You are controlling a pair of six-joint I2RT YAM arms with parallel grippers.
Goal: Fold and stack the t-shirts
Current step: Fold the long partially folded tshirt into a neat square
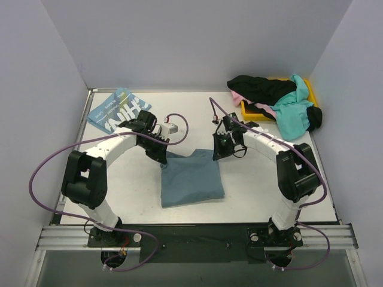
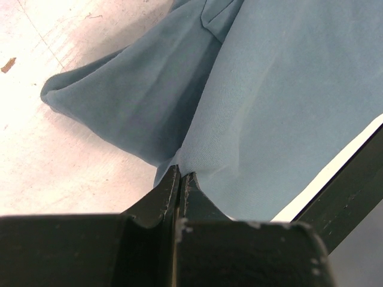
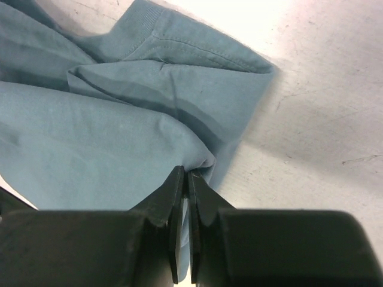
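Step in hand: folding the teal shirt (image 1: 191, 179), mid-fold, both arms engaged.

Left pincer (image 2: 179, 178): jaws closed tight, with a ridge of teal cloth running straight into the tips. I read this as a firm pinch on the shirt's far-left corner. A loose, rounded lobe of cloth sags to the left of this pincer and rests on the tabletop (image 1: 263, 191).

Right pincer (image 3: 187, 176): jaws likewise closed, gripping a doubled edge at the shirt's far-right corner. A hemmed fold lies just beyond the tips. The bite looks shallow, close to the cloth's edge, so I rate it the weaker hold.

Position: the shirt lies between the two pincers and spreads from them toward the arm bases as a rough rectangle. It is flat near the bases and bunched at the held corners.

Other items: a lettered shirt (image 1: 114, 110) lies beyond the left pincer, apart from it and apparently already folded. A pile (image 1: 275, 98) of black, pink and turquoise shirts sits well beyond the right pincer, draped over a yellow bin (image 1: 309, 88).

Next move, in my judgement: draw both held corners away from the arm bases, sliding the shirt farther up the table, keeping the span taut so the layers land square. Uneven travel would skew the fold, and the loose left lobe may need tucking.
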